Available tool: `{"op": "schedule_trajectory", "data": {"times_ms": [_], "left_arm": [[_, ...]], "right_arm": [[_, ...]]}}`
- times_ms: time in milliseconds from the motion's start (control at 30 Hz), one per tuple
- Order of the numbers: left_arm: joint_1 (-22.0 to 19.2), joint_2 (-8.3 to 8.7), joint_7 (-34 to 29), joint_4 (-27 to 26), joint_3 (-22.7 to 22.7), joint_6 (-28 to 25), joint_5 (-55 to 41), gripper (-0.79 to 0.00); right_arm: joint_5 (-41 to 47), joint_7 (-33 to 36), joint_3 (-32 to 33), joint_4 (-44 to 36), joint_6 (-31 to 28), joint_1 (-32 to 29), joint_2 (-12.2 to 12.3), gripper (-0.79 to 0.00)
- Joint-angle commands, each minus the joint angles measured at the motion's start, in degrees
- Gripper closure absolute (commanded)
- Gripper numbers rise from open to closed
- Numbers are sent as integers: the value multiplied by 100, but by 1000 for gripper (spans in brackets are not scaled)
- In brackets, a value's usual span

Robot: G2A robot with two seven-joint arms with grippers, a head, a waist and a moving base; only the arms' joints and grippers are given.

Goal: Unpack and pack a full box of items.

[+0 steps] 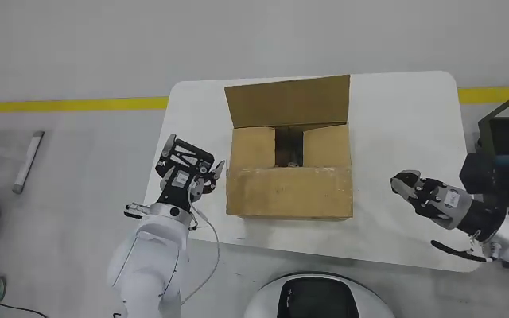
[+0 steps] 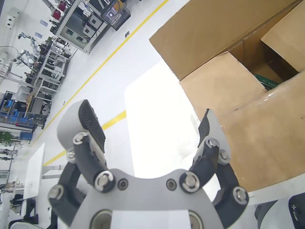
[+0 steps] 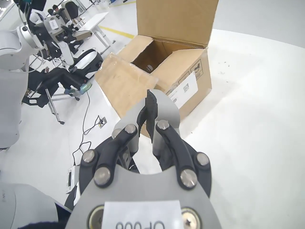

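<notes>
left gripper [image 1: 193, 163] hangs just beside the cardboard box [image 1: 289, 191], fingers spread wide and empty; right gripper [image 1: 400, 183] sits well apart by the table's [image 1: 398, 111] right edge, pinched shut on nothing. the risk from here — two inner flaps cover most of the opening, so a reach in could snag one and shove the box. it stands mid-table, far flap upright, near flap splayed outward, a green item [image 2: 266, 80] glimpsed in the dark gap.

Top view looks down on the table [image 1: 398, 119]; both wrist views face the box [image 1: 290, 191] from opposite sides.
</notes>
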Motion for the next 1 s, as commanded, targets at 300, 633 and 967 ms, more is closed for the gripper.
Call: {"op": "schedule_trajectory", "data": {"times_ms": [300,633,967], "left_arm": [[-3,0,-2,3,1,-2,0,-785],[-3,0,-2,3,1,-2,0,-785],[-3,0,-2,3,1,-2,0,-785]], "right_arm": [[-397,171,-1278,865,264,1411,91,-662],[-491,326,-1882,1412,22,1973,158,-511],[-238,653,-1945,1337,-183,1839,265,-326]]}}
